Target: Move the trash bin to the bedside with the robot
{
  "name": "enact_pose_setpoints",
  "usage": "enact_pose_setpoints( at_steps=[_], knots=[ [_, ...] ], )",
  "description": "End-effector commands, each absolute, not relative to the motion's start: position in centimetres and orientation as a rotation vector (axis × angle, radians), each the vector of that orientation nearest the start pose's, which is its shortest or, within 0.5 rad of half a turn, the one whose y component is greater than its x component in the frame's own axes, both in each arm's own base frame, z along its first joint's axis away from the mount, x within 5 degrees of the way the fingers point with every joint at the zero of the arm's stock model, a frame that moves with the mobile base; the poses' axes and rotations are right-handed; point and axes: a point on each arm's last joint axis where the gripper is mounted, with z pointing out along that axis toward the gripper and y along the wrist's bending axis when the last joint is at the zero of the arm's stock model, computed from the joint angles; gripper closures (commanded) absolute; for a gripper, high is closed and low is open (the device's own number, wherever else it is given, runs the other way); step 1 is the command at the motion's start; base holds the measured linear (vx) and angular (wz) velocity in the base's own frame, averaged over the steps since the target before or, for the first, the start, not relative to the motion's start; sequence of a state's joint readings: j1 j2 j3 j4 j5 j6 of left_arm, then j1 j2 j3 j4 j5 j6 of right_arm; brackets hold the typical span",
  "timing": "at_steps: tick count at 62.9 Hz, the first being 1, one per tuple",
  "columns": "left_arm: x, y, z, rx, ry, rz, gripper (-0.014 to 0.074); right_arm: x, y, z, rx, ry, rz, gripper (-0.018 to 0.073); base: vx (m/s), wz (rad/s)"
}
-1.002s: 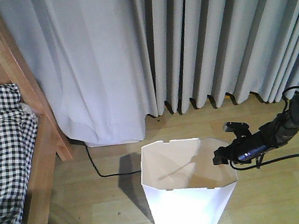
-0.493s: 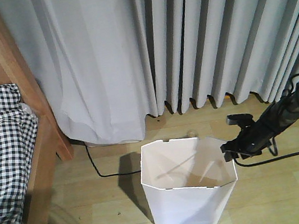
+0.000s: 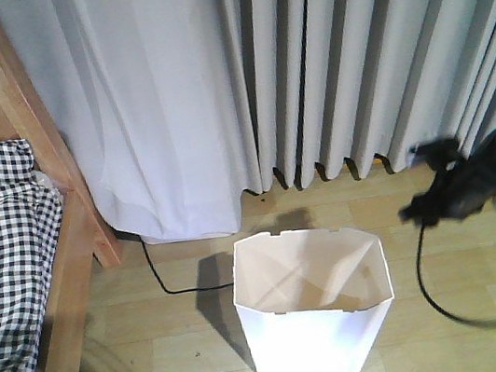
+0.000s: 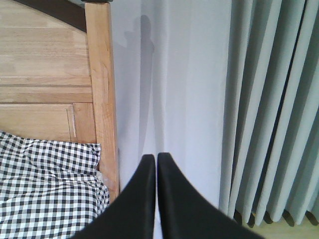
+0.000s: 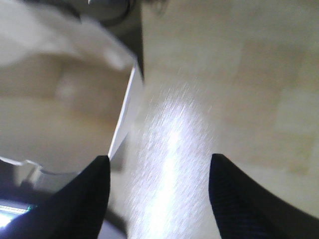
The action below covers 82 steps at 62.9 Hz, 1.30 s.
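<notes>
Your trash bin (image 3: 314, 303) stands upright at the lower centre of the front view, on the wooden floor (image 3: 489, 280) before the grey curtains (image 3: 350, 56), well apart from the bed (image 3: 16, 270) at the left edge. Your right hand (image 5: 158, 172) is blurred at mid-right, beside the bin without touching it, its 2 fingers spread and holding nothing. Your left hand (image 4: 156, 164) has both fingers pressed together, empty, facing the curtain right of the bed post (image 4: 102, 94).

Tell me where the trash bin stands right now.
In the front-facing view the trash bin stands on the wooden floor at lower centre, before the grey curtains, right of the bed, apart from it.
</notes>
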<state>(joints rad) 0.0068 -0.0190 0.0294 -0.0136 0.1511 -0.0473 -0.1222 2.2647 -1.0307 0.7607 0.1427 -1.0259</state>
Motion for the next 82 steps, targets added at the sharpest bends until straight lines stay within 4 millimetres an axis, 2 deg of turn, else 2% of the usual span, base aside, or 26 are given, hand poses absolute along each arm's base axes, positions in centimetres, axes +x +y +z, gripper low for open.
enact_pose_setpoints(
  at_steps=[1, 11, 22, 29, 37, 43, 50, 67, 74, 78, 82],
  knots=[
    [5.7, 0.0, 18.9, -0.060, 1.584, -0.055, 0.0602, 36.4, -3.8, 7.9, -0.250, 2.626, -0.029, 0.0151, 0.00, 0.00],
    [5.7, 0.0, 18.9, -0.060, 1.584, -0.055, 0.0602, 34.4, -3.3, 16.2, -0.257, 2.444, -0.045, 0.0151, 0.00, 0.00],
    [5.7, 0.0, 18.9, -0.060, 1.584, -0.055, 0.0602, 30.5, -2.7, 23.1, -0.250, 2.258, -0.079, 0.0151, 0.00, 0.00],
    [5.7, 0.0, 18.9, -0.060, 1.584, -0.055, 0.0602, 27.2, -2.3, 26.2, -0.247, 2.151, -0.103, 0.0151, 0.00, 0.00],
    [5.7, 0.0, 18.9, -0.060, 1.584, -0.055, 0.0602, 23.4, -2.0, 28.4, -0.162, 2.026, -0.108, 0.0151, 0.00, 0.00],
    [5.7, 0.0, 18.9, -0.060, 1.584, -0.055, 0.0602, 20.7, -1.6, 29.6, -0.091, 1.941, -0.081, 0.0151, 0.00, 0.00],
    [5.7, 0.0, 18.9, -0.060, 1.584, -0.055, 0.0602, 17.7, -1.0, 30.2, -0.104, 1.874, -0.059, 0.0155, 0.00, 0.00],
    [5.7, 0.0, 18.9, -0.060, 1.584, -0.055, 0.0602, 10.7, 0.4, 29.9, -0.086, 1.686, 0.020, 0.0207, 0.00, 0.00],
    [5.7, 0.0, 18.9, -0.060, 1.584, -0.055, 0.0602, 8.9, 0.7, 29.0, -0.113, 1.638, 0.015, 0.0291, 0.00, 0.00],
    [5.7, 0.0, 18.9, -0.060, 1.584, -0.055, 0.0602, 8.1, 0.8, 28.5, -0.111, 1.608, 0.011, 0.0384, 0.00, 0.00],
    [5.7, 0.0, 18.9, -0.060, 1.584, -0.055, 0.0602, 7.4, 0.7, 28.2, -0.078, 1.571, 0.013, 0.0516, 0.00, 0.00]
  ],
)
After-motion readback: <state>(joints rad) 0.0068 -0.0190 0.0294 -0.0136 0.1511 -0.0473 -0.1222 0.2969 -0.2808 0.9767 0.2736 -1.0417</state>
